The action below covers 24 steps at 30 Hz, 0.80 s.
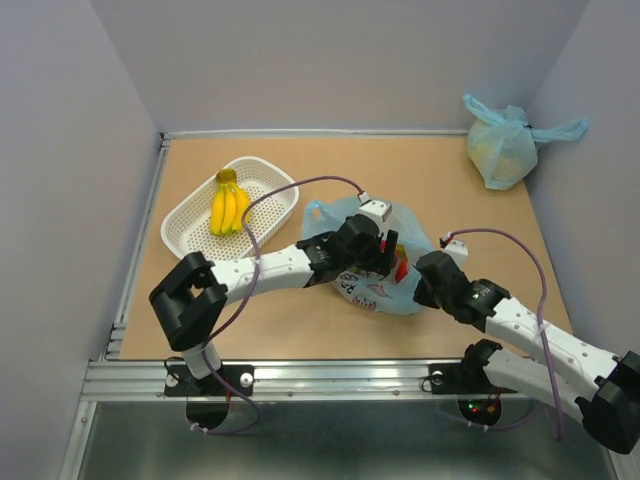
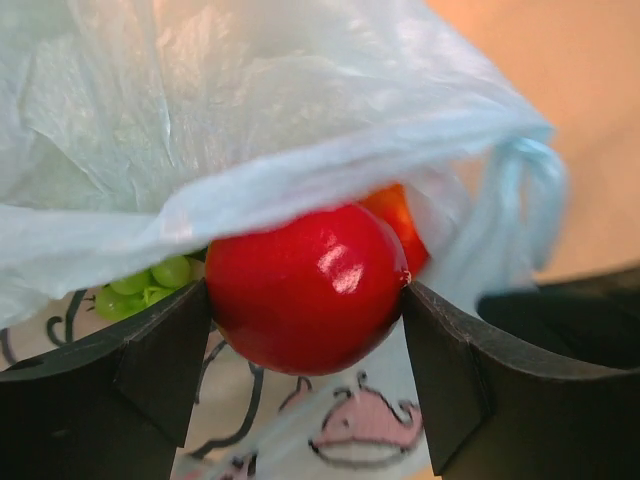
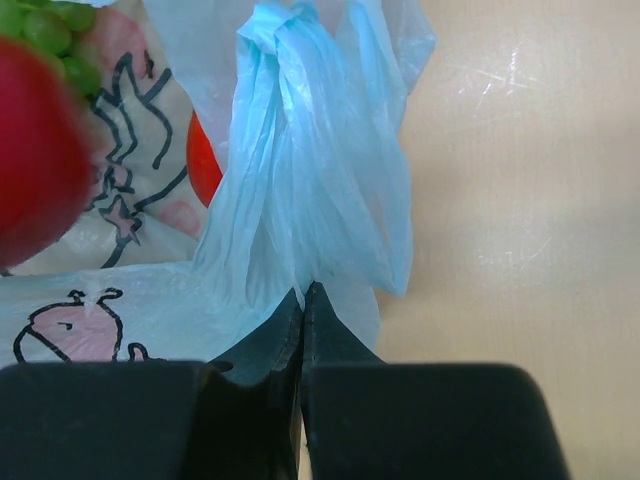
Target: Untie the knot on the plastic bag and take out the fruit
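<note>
1. The table (image 1: 420, 165) carries everything. The printed plastic bag (image 1: 385, 296) lies near its middle, just ahead of both arms, with its mouth already open.
2. The white basket (image 1: 190, 225) sits at the left, close beside the bag, with the bananas (image 1: 228, 207) in it. By my reading the untying is done and the emptying is under way.
3. A plain bag (image 1: 502, 150), tied shut, rests in the far right corner, clear of the work.
4. The right pincer (image 3: 303, 295) is pressed together on the lower end of a light blue handle strip of the printed bag, apparently anchoring it. The strip bunches into a twist (image 3: 280, 25) at its far end. I cannot tell whether that is a leftover of the knot.
5. The left pincer (image 2: 305, 290) is inside the bag's mouth, pinching the red apple (image 2: 320, 270), with a finger touching each side.
6. The step in hand looks like lifting the apple out. The next move calls for drawing it back through the mouth and across to the basket.
7. A flap of the bag's film drapes over the top of the apple and could drag along with it, so the right arm's hold matters.
8. The grapes (image 2: 150, 285) and an orange-red piece (image 2: 400, 215) lie in the bag just behind the apple.
</note>
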{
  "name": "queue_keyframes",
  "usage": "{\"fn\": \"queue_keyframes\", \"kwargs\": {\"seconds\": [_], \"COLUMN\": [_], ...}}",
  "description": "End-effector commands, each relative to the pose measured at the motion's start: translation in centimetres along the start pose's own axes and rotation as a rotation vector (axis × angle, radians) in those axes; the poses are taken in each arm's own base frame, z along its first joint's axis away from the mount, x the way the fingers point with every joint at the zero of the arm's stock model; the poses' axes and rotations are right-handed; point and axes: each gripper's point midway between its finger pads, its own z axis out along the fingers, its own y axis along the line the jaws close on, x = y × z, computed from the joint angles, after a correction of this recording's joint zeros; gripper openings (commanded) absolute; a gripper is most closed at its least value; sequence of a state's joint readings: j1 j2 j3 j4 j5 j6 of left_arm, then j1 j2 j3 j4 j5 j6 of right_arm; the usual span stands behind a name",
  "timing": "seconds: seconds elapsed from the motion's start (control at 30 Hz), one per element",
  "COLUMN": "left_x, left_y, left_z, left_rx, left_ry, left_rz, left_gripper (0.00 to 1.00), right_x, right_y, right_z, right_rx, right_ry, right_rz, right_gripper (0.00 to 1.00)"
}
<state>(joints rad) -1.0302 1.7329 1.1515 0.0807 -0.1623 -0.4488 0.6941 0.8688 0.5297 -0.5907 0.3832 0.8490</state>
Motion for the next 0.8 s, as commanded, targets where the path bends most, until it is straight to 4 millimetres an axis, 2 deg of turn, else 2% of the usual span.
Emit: {"fn": "queue_keyframes", "kwargs": {"seconds": [0.0, 0.03, 0.07, 0.1, 0.13, 0.17, 0.2, 0.23, 0.27, 0.3, 0.37, 0.4, 0.43, 0.47, 0.5, 0.53, 0.6, 0.7, 0.73, 0.77], "left_x": [-2.5, -3.7, -3.4, -4.0, -5.8, -6.1, -7.4, -8.2, -9.8, -10.8, -12.9, -14.5, -15.3, -15.8, -16.7, -17.1, -17.2, -17.2, -16.6, -16.7], "left_y": [-2.3, -2.5, -3.2, -3.4, -3.3, -4.0, -4.2, -4.1, -2.4, -1.7, 1.0, 4.9, 6.7, 9.4, 13.2, 15.2, 20.9, 25.4, 27.6, 28.5], "left_z": [-4.9, -6.4, -7.3, -8.1, -9.7, -10.8, -12.3, -12.9, -13.2, -13.7, -14.7, -14.6, -15.1, -15.1, -15.6, -16.1, -16.9, -16.8, -15.9, -15.4], "left_rx": [0.171, 0.197, 0.258, 0.286, 0.321, 0.399, 0.44, 0.457, 0.431, 0.428, 0.364, 0.246, 0.186, 0.081, -0.016, -0.075, -0.235, -0.341, -0.387, -0.399], "left_ry": [-0.035, -0.072, -0.059, -0.073, -0.122, -0.121, -0.157, -0.173, -0.202, -0.222, -0.284, -0.33, -0.36, -0.378, -0.411, -0.429, -0.471, -0.502, -0.483, -0.485], "left_rz": [0.138, 0.159, 0.167, 0.169, 0.169, 0.175, 0.177, 0.171, 0.135, 0.118, 0.072, 0.018, -0.009, -0.051, -0.131, -0.173, -0.283, -0.371, -0.398, -0.401], "left_gripper": [0.0, 0.0, 0.0, 0.0, 0.0, 0.0, 0.0, 0.0, 0.0, 0.0, 0.0, 0.0, 0.0, 0.0, 0.0, 0.0, 0.0, 0.0, 0.0, 0.03], "right_x": [-3.2, -3.2, -3.1, -3.2, -3.1, -3.0, -3.0, -3.1, -3.1, -3.1, -3.3, -3.3, -3.4, -3.4, -3.3, -3.3, -3.2, -3.1, -3.1, -3.0], "right_y": [1.0, 1.0, 1.0, 1.0, 1.0, 1.0, 1.0, 1.0, 1.0, 1.1, 1.2, 1.2, 1.2, 1.4, 1.3, 1.4, 1.3, 1.3, 1.3, 1.3], "right_z": [-0.4, -0.3, -0.2, -0.1, -0.1, 0.0, 0.0, 0.0, 0.0, 0.0, -0.1, -0.2, -0.2, -0.3, -0.3, -0.5, -0.5, -0.6, -0.6, -0.7], "right_rx": [0.005, 0.009, 0.014, 0.019, 0.019, 0.024, 0.024, 0.024, 0.025, 0.023, 0.016, 0.015, 0.012, 0.003, 0.003, -0.004, -0.009, -0.019, -0.019, -0.021], "right_ry": [-0.109, -0.108, -0.104, -0.103, -0.1, -0.095, -0.095, -0.095, -0.096, -0.096, -0.102, -0.1, -0.104, -0.104, -0.101, -0.103, -0.102, -0.104, -0.101, -0.099], "right_rz": [0.014, 0.012, 0.006, 0.007, 0.004, 0.002, 0.003, 0.003, 0.003, 0.005, 0.009, 0.007, 0.011, 0.013, 0.011, 0.013, 0.014, 0.018, 0.017, 0.015], "right_gripper": [0.01, 0.01, 0.0, 0.01, 0.01, 0.0, 0.0, 0.01, 0.0, 0.01, 0.0, 0.01, 0.01, 0.01, 0.0, 0.0, 0.0, 0.0, 0.0, 0.01]}}
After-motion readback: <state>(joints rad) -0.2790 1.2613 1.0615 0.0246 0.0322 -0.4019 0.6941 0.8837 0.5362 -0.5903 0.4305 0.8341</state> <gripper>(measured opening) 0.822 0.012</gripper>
